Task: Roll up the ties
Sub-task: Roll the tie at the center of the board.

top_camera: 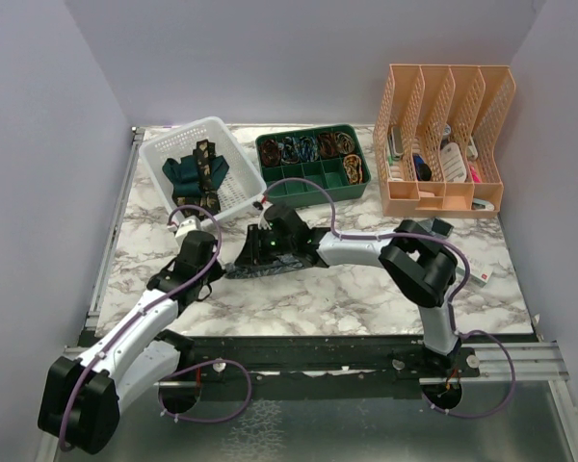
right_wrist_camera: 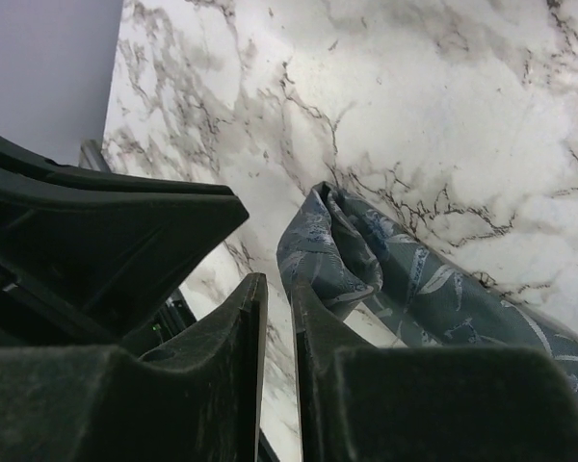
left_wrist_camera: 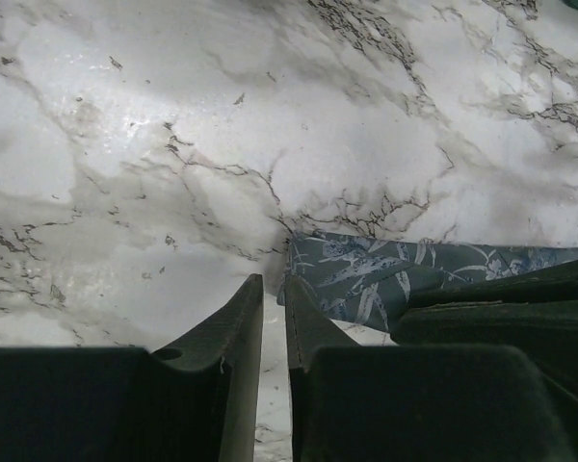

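A blue-grey patterned tie (top_camera: 270,268) lies crumpled on the marble table between both arms. My left gripper (top_camera: 210,262) stands at its left end. In the left wrist view the left gripper (left_wrist_camera: 273,281) is closed to a thin slit with only table in it, and the tie (left_wrist_camera: 366,274) lies just right of its right finger. My right gripper (top_camera: 253,252) hovers over the same end. Its jaws (right_wrist_camera: 277,281) are likewise nearly together and empty, with the folded tie end (right_wrist_camera: 328,250) beside the right fingertip. A teal tie (top_camera: 181,173) and a black-gold tie (top_camera: 208,168) lie in the basket.
The white basket (top_camera: 233,144) stands at the back left. A green compartment tray (top_camera: 363,159) with small items sits behind the right arm. A peach file organiser (top_camera: 443,197) fills the back right. A small white card (top_camera: 486,275) lies at the right.
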You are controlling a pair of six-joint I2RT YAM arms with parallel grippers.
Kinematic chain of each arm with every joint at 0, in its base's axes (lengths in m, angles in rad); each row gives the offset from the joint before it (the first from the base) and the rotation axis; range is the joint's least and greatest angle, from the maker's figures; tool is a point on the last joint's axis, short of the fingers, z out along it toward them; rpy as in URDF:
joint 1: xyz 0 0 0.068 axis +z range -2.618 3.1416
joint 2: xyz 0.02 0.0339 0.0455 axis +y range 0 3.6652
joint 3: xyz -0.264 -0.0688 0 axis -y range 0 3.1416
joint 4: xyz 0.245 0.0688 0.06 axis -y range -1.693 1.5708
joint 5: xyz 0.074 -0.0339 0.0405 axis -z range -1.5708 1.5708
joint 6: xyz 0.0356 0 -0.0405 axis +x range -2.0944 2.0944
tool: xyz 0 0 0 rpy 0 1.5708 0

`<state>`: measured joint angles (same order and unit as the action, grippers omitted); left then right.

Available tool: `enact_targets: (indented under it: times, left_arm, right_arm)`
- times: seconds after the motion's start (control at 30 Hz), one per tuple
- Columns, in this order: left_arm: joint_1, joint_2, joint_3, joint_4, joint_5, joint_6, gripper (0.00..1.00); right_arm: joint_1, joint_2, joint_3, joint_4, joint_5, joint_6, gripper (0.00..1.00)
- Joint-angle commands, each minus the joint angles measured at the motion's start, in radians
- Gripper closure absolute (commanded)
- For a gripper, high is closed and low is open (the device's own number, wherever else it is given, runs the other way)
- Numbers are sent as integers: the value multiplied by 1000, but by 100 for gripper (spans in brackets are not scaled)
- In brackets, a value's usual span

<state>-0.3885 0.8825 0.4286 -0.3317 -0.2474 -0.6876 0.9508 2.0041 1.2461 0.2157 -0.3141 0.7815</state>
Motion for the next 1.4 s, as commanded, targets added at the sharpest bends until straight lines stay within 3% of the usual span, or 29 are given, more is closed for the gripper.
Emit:
enact_targets:
  times: [0.0,0.17,0.53,1.1,1.23,1.37]
  left_arm:
    - [-3,8,29,-31,-51,-15,84]
    - [-2,0,25,-27,-48,-12,82]
    - [-2,-49,-28,32,43,-19,50]
    - [42,92,-34,110,166,-30,35]
    - [105,102,-24,106,214,-37,33]
    - [220,93,-25,50,246,-85,31]
  right_arm:
    - [8,23,22,-58,7,-19,79]
    - [9,14,6,-82,29,-37,79]
    - [8,39,0,-87,62,-63,81]
    - [9,72,-9,-108,88,-97,83]
    - [9,38,-12,-90,73,-141,77]
    - [8,-11,-25,-19,21,-277,62]
